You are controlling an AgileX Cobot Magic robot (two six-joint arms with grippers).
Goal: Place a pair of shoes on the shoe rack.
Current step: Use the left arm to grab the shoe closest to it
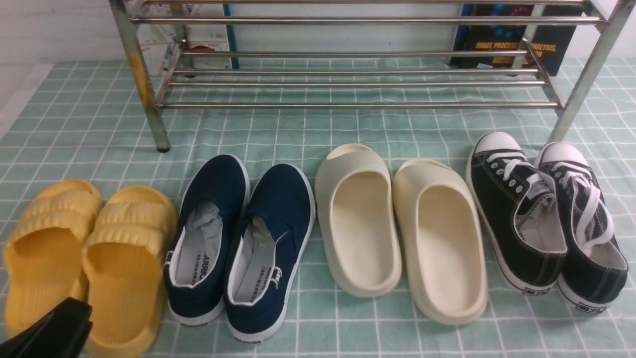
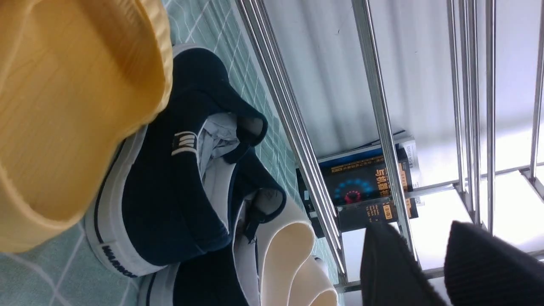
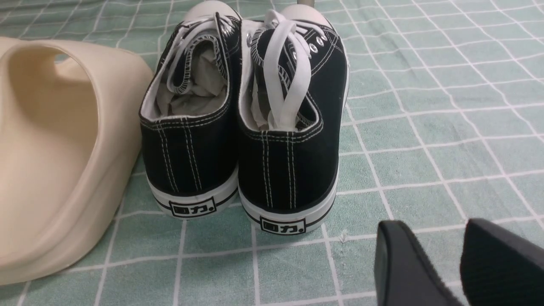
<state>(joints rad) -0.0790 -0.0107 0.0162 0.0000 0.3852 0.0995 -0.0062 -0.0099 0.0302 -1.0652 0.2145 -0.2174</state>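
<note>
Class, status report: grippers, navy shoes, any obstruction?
Left gripper, right gripper: jaws open, empty. Navy slip-ons untouched, in front of shoe rack. Nothing between.

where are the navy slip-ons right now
In the front view the navy slip-ons sit left of centre, between the yellow slides and the cream slides, in front of the shoe rack.

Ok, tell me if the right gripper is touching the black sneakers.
Apart: the right wrist view shows checked cloth between the right gripper and the black sneakers.
</note>
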